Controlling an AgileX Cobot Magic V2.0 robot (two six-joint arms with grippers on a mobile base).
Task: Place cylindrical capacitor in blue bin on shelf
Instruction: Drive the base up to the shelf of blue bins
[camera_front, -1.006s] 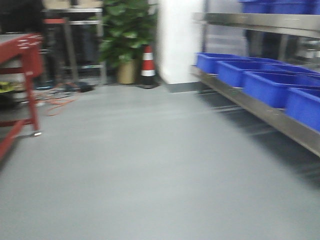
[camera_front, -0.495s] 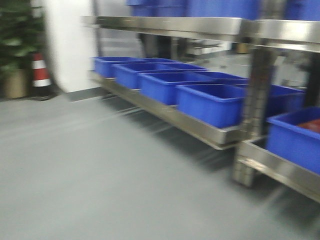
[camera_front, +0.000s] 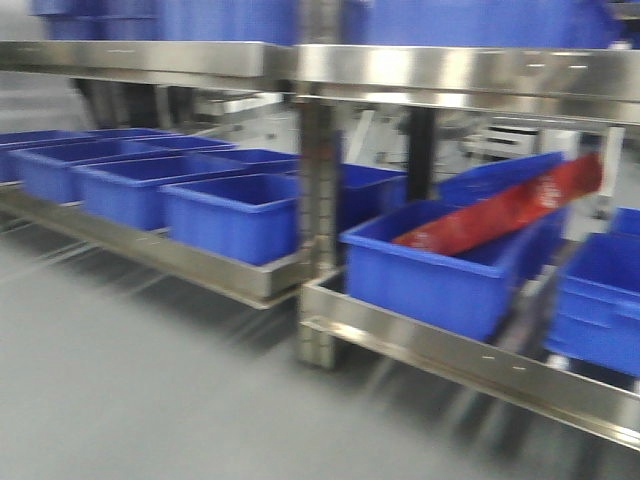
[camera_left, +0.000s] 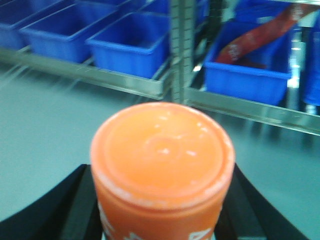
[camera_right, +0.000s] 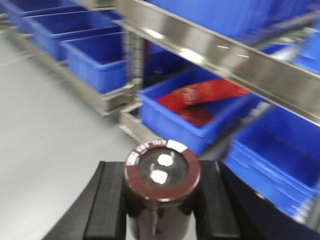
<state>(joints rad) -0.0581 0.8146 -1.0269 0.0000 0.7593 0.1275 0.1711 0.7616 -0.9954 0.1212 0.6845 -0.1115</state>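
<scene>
Approach step, judging by the blur: capacitor gripped upright between the right fingers, well apart from the shelf. Orange can held fast in the left fingers. Next, probably: stop square to the blue bin at the shelf's front edge, reach in under the upper rail, clear the rim, then let go.
</scene>
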